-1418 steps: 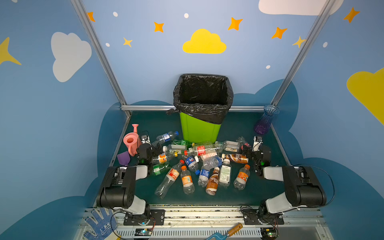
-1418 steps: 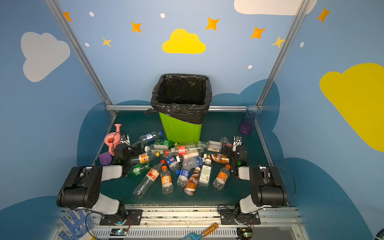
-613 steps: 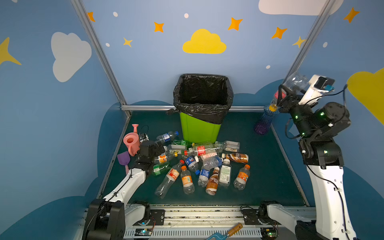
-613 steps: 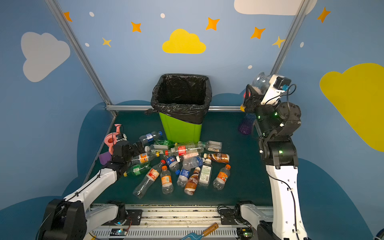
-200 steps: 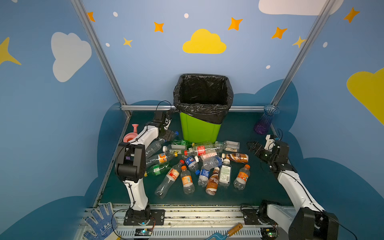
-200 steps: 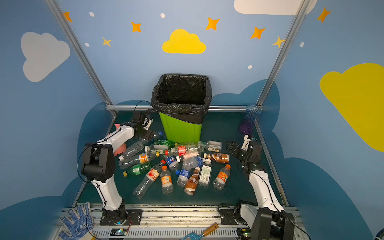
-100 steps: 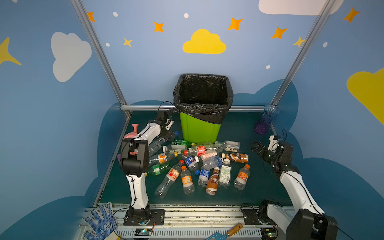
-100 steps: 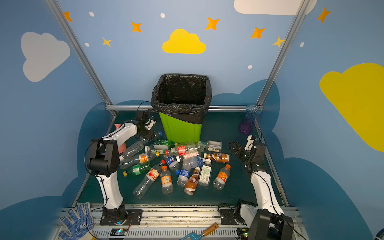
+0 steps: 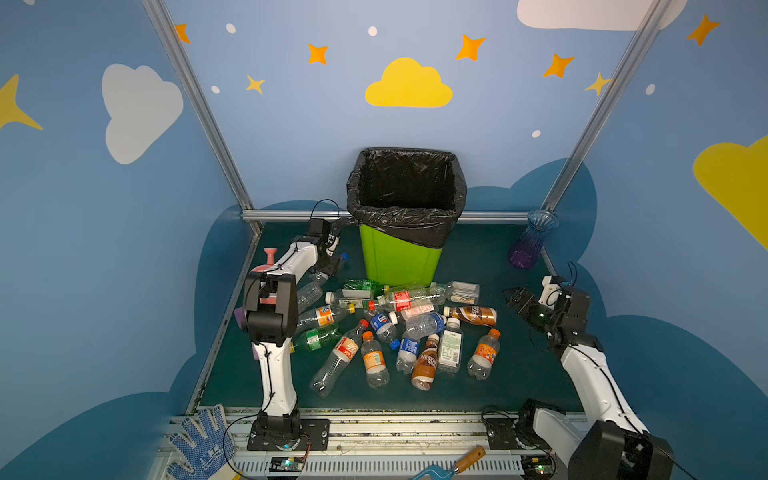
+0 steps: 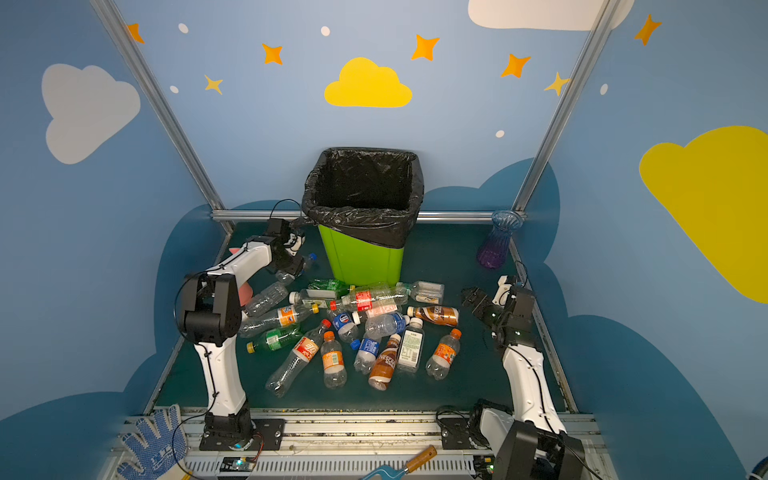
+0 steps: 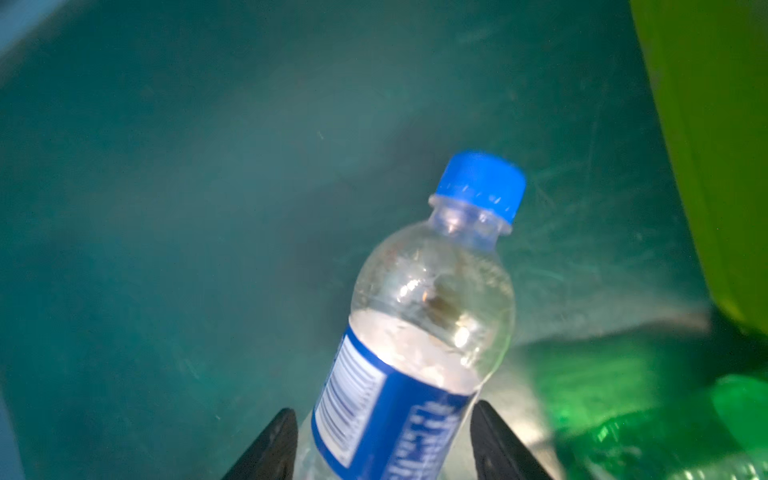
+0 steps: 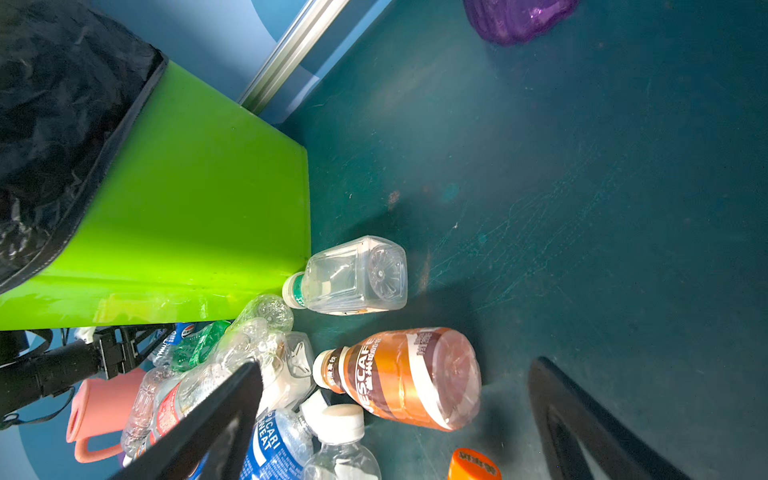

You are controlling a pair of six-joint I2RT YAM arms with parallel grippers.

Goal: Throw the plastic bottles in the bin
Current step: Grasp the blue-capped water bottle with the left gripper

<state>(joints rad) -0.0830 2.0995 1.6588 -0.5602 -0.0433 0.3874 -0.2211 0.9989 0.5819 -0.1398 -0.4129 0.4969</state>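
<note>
**Bottle clean-up:** The left pincer (image 11: 382,409) brackets a clear blue-capped bottle (image 11: 419,332) lying on the green desk (image 9: 478,257). The bottle is just beside the lime-green bin (image 9: 399,262), at the bin's left side in both top views. The pincer's two black fingers (image 11: 282,440) sit close against either side of the bottle's blue label. The blurred wrist view does not settle whether they are clamped on it.

The right pincer (image 9: 515,300) is released, its fingers spread wide. It hangs low over the desk at the right edge of the pile, near a brown coffee bottle (image 9: 471,315).

The other plastic bottles (image 9: 399,332) lie heaped on the desk in front of the bin. The bin stands upright at the back, its rim wrapped in a black liner (image 9: 405,226). A purple vase (image 9: 528,245) stands in the far right corner, well apart from the pile.
</note>
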